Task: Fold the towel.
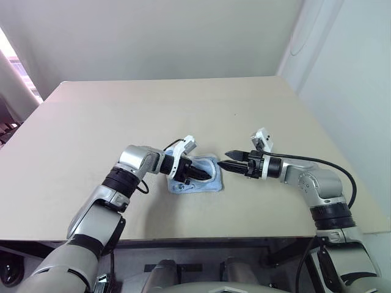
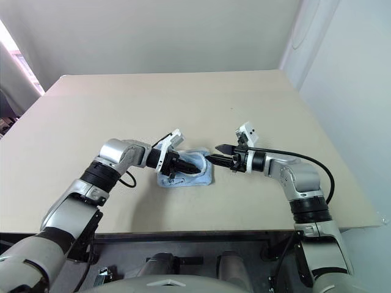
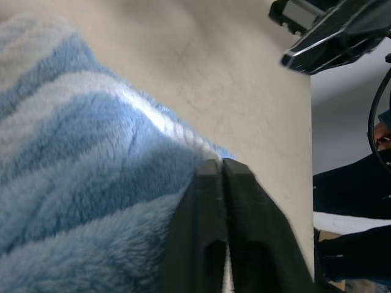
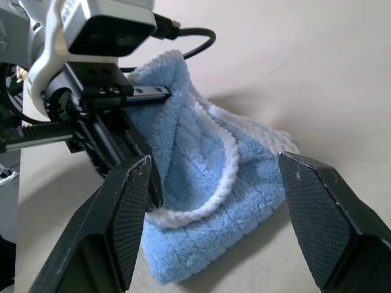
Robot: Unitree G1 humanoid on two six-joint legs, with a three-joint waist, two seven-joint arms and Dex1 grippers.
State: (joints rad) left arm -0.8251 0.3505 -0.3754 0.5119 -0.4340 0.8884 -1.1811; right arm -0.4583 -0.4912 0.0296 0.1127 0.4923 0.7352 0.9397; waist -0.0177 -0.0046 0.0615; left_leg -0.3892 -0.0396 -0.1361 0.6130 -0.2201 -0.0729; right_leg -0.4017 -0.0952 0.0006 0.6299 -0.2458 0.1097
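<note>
From the head camera, the light blue towel (image 1: 198,177) lies bunched in a small folded heap on the tan table (image 1: 153,110), toward the near edge and about midway across. My left gripper (image 1: 206,175) reaches in from the left and lies over the top of the heap, pointing right. My right gripper (image 1: 227,160) comes in from the right, pointing left, its tips just beside the towel's right edge and apart from the cloth. Its two black fingers stand spread with nothing between them.

In the left wrist view, my two left fingers (image 3: 244,232) are pressed together side by side, with no gap between them. They rest against the fluffy blue towel (image 3: 79,183), close to its pale stitched edge; I cannot tell whether any cloth is pinched between them. Bare table (image 3: 232,79) lies past that edge.

In the right wrist view, my right fingers (image 4: 321,220) stand wide apart and empty. Between them, further off, the towel (image 4: 201,183) is lifted into a peak, white edging curving across its front. My left gripper (image 4: 131,146) is at the towel's left side, against the cloth.
</note>
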